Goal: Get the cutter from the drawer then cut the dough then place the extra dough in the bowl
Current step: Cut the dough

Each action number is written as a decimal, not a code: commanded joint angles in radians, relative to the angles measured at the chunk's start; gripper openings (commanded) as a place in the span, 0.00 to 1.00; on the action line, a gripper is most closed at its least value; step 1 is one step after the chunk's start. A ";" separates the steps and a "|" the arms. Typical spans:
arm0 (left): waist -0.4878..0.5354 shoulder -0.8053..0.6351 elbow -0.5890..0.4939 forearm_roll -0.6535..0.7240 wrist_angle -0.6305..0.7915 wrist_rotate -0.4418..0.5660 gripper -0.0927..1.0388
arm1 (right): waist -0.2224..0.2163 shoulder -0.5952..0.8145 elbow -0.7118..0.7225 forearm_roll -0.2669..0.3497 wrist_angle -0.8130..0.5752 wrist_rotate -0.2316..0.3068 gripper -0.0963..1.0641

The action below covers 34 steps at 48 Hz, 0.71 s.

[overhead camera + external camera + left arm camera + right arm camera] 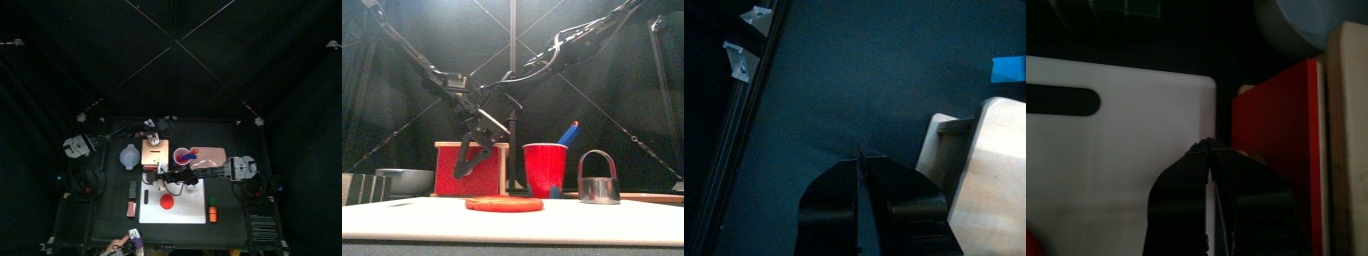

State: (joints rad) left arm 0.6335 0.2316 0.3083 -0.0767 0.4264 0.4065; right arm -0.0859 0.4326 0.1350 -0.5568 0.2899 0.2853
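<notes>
1. The cutter (599, 180) — a round metal ring with an arched wire handle — stood upright, past the red cup (545, 170) from the wooden box (472, 168).
2. The dough (504, 204), a flat red disc, lay on the white board (609, 225) before the box.
3. The right gripper (1207, 148) hung at the box's red front, jaws pressed together, empty.
4. The left gripper (861, 160) hovered over the tabletop (844, 90) beside the box — jaws likewise closed on nothing.

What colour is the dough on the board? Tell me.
Red. The dough shows best in the front view, flat on the white board.
</notes>
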 commanded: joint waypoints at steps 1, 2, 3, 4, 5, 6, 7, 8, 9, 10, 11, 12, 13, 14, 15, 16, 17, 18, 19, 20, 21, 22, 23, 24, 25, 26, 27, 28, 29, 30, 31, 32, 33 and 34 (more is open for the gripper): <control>-0.003 -0.012 -0.034 0.000 -0.009 -0.003 0.50 | -0.025 -0.023 -0.025 -0.006 -0.005 -0.002 0.35; -0.003 -0.012 -0.034 0.000 -0.011 -0.003 0.50 | -0.026 -0.023 -0.025 -0.009 -0.005 -0.002 0.35; -0.003 -0.014 -0.032 0.000 -0.011 -0.005 0.50 | -0.026 -0.023 -0.025 -0.009 -0.005 -0.002 0.35; -0.003 -0.014 -0.034 0.000 -0.011 -0.005 0.50 | -0.026 -0.023 -0.026 -0.012 -0.005 -0.002 0.35; -0.003 -0.012 -0.034 0.000 -0.011 -0.005 0.50 | -0.026 -0.023 -0.026 -0.014 -0.005 -0.002 0.35; -0.003 -0.014 -0.034 0.000 -0.012 -0.006 0.50 | -0.025 -0.023 -0.025 -0.014 -0.005 0.000 0.35; -0.003 -0.014 -0.032 0.000 -0.017 -0.008 0.50 | -0.021 -0.025 -0.026 -0.014 -0.005 0.000 0.35; -0.003 -0.014 -0.034 0.000 -0.018 -0.009 0.50 | -0.020 -0.026 -0.026 -0.014 -0.005 0.000 0.35; -0.003 -0.015 -0.034 0.000 -0.025 -0.009 0.50 | -0.020 -0.028 -0.026 -0.011 -0.005 0.000 0.35; -0.003 -0.017 -0.034 0.000 -0.029 -0.009 0.50 | -0.018 -0.029 -0.029 -0.008 -0.005 0.005 0.35; -0.003 -0.018 -0.034 0.000 -0.035 -0.009 0.50 | -0.018 -0.031 -0.031 -0.008 -0.005 0.005 0.35; -0.003 -0.020 -0.034 0.000 -0.040 -0.009 0.50 | -0.014 -0.032 -0.034 -0.006 -0.005 0.005 0.35; -0.003 -0.021 -0.035 0.000 -0.044 -0.009 0.50 | -0.005 -0.035 -0.037 -0.003 -0.005 0.003 0.35; -0.002 -0.023 -0.035 0.002 -0.051 -0.009 0.50 | 0.003 -0.037 -0.038 -0.002 -0.003 0.003 0.35; 0.000 -0.026 -0.040 0.002 -0.058 -0.009 0.50 | 0.012 -0.040 -0.041 0.002 -0.002 0.003 0.35; 0.002 -0.028 -0.041 0.000 -0.061 -0.009 0.50 | 0.023 -0.041 -0.044 0.003 0.000 0.000 0.35; 0.002 -0.031 -0.046 0.000 -0.067 -0.011 0.50 | 0.035 -0.043 -0.048 0.005 0.006 -0.002 0.35; 0.002 -0.034 -0.048 0.000 -0.069 -0.011 0.50 | 0.049 -0.046 -0.052 0.008 0.011 -0.002 0.35; 0.002 -0.037 -0.051 0.000 -0.072 -0.011 0.50 | 0.057 -0.049 -0.054 0.011 0.017 -0.002 0.35; 0.002 -0.041 -0.052 0.000 -0.077 -0.011 0.50 | 0.064 -0.051 -0.054 0.012 0.023 -0.002 0.35; 0.002 -0.044 -0.054 -0.002 -0.081 -0.012 0.50 | 0.075 -0.054 -0.054 0.015 0.034 0.000 0.35; 0.000 -0.051 -0.054 -0.002 -0.091 -0.012 0.50 | 0.086 -0.058 -0.051 0.020 0.046 0.003 0.35; -0.003 -0.058 -0.054 -0.002 -0.100 -0.012 0.50 | 0.092 -0.063 -0.049 0.023 0.057 0.002 0.35; -0.003 -0.063 -0.052 -0.003 -0.109 -0.012 0.50 | 0.100 -0.069 -0.046 0.029 0.071 0.000 0.35; -0.003 -0.071 -0.051 -0.003 -0.123 -0.012 0.50 | 0.107 -0.077 -0.041 0.035 0.086 0.002 0.35; -0.003 -0.075 -0.048 -0.003 -0.129 -0.012 0.50 | 0.110 -0.081 -0.037 0.040 0.094 0.003 0.35; -0.003 -0.083 -0.043 -0.003 -0.140 -0.012 0.50 | 0.115 -0.092 -0.031 0.049 0.101 0.002 0.35; -0.003 -0.089 -0.040 -0.003 -0.147 -0.012 0.50 | 0.120 -0.098 -0.025 0.057 0.106 0.002 0.35; -0.003 -0.095 -0.035 -0.003 -0.156 -0.012 0.50 | 0.121 -0.106 -0.017 0.063 0.109 0.000 0.35; -0.006 -0.100 -0.031 -0.003 -0.163 -0.012 0.50 | 0.124 -0.117 -0.006 0.074 0.109 0.000 0.35; -0.014 -0.106 -0.023 -0.006 -0.172 -0.012 0.50 | 0.126 -0.126 0.003 0.080 0.109 0.000 0.35; -0.020 -0.110 -0.017 -0.008 -0.179 -0.012 0.50 | 0.126 -0.133 0.014 0.087 0.109 0.000 0.35; -0.026 -0.117 -0.006 -0.011 -0.192 -0.012 0.50 | 0.129 -0.149 0.029 0.095 0.107 -0.002 0.35; -0.032 -0.121 0.003 -0.015 -0.201 -0.012 0.50 | 0.129 -0.160 0.040 0.101 0.109 0.000 0.35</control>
State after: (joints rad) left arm 0.6213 0.1519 0.3053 -0.0828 0.2592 0.3927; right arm 0.0460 0.3528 0.1565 -0.4740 0.3988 0.2838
